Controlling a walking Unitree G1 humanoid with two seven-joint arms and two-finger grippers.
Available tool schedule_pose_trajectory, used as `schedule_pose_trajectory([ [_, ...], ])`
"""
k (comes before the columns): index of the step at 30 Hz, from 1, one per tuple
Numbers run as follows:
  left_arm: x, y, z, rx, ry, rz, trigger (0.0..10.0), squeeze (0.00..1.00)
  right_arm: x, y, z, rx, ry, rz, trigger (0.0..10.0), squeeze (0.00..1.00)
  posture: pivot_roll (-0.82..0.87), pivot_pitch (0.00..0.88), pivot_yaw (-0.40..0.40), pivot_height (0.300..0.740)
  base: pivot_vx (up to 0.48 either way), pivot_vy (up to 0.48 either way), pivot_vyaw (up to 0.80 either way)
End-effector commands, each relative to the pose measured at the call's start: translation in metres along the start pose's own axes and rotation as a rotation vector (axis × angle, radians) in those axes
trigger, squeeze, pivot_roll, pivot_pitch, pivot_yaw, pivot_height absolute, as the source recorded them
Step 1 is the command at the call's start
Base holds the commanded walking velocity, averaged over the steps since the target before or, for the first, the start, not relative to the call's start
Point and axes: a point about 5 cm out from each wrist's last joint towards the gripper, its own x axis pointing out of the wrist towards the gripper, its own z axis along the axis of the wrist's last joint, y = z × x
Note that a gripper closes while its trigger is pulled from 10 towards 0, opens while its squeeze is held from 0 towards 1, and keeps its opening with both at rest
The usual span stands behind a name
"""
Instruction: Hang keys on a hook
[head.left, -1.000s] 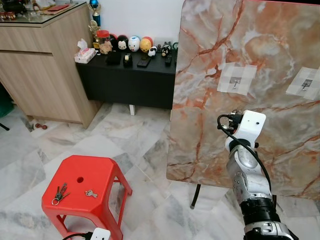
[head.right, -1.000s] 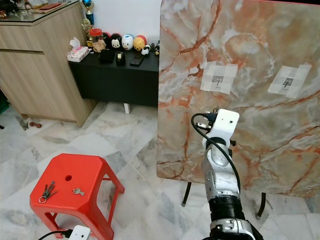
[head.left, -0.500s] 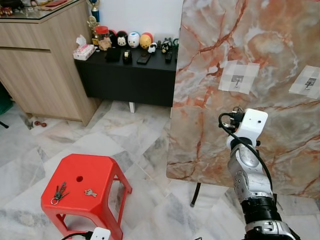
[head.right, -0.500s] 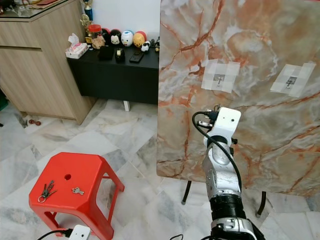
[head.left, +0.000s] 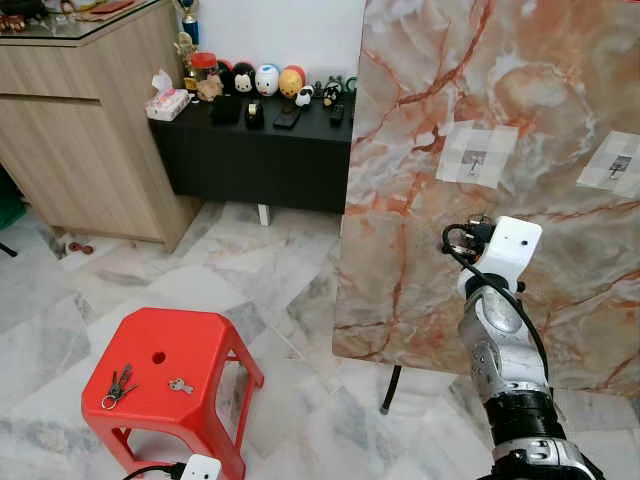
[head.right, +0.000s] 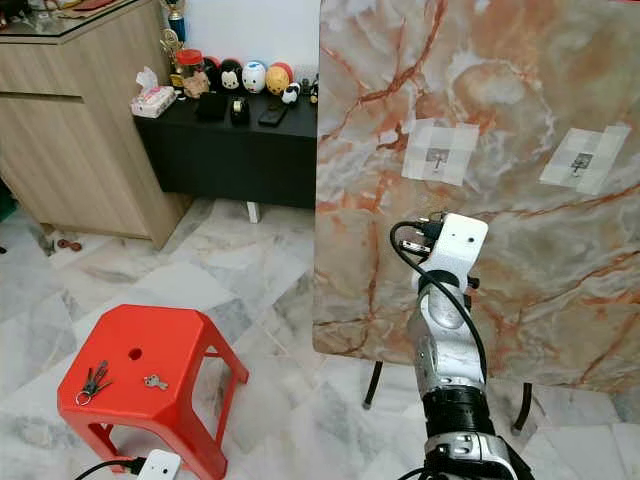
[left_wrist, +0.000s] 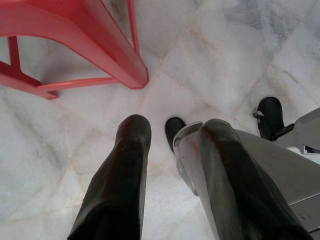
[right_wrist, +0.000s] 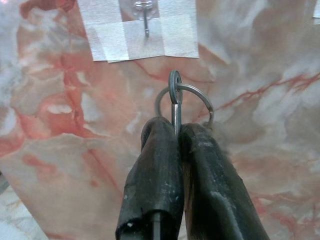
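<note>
The right arm is raised in front of a big marble board (head.left: 500, 90) that stands upright on thin dark legs. In the right wrist view the right gripper (right_wrist: 176, 131) has its two black fingers pressed together on a key (right_wrist: 175, 102), and the key ring (right_wrist: 186, 102) sticks out beyond the fingertips, close to the board surface. The ring is below a small metal hook (right_wrist: 144, 14), which is fixed on a white taped patch (right_wrist: 142, 27), and it is not on the hook yet. A second patch (head.left: 612, 163) with another hook is further to the right on the board. On the floor to the left there is a red stool (head.left: 215, 350); a bunch of keys (head.left: 118, 386) and one single key (head.left: 180, 385) lie on its seat, a little apart. The left gripper (left_wrist: 172, 132) hangs low beside the stool leg, over the marble floor (head.left: 280, 270), with its fingers apart and nothing between them. Behind, a black cabinet (head.left: 260, 165) carries small figurines.
</note>
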Motion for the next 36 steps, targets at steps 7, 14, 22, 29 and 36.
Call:
schedule_pose_trajectory([
  [7, -0.0006, -0.0007, -0.0037, 0.0, 0.022, -0.005, 10.0, 0.0, 0.0029, 0.0033, 0.0077, 0.006, -0.03, 0.005, 10.0, 0.0, 0.01, 0.0, -0.025, 0.74, 0.139, 0.0, 0.0],
  [14, -0.001, 0.0002, -0.0045, -0.003, 0.021, -0.004, 10.0, 0.0, 0.0027, 0.0042, 0.0068, 0.007, -0.027, 0.008, 10.0, 0.0, 0.01, 0.0, -0.025, 0.74, 0.266, 0.0, 0.0],
  [22, -0.0009, 0.0003, -0.0039, -0.003, 0.018, -0.004, 10.0, 0.0, 0.0026, 0.0053, 0.0067, 0.009, -0.028, 0.01, 10.0, 0.0, 0.01, 0.0, -0.024, 0.74, 0.291, 0.0, 0.0],
  [29, -0.0011, 0.0006, -0.0037, -0.006, 0.012, -0.003, 10.0, 0.0, 0.0017, 0.0072, 0.0054, 0.012, -0.026, 0.013, 10.0, 0.0, 0.02, 0.0, -0.025, 0.74, 0.199, 0.0, 0.0],
  [36, -0.0013, 0.0005, -0.0039, -0.01, 0.01, -0.002, 10.0, 0.0, -0.0016, 0.0102, 0.0023, 0.02, -0.024, 0.019, 10.0, 0.0, 0.02, 0.0, -0.024, 0.74, 0.0, 0.0, 0.0],
])
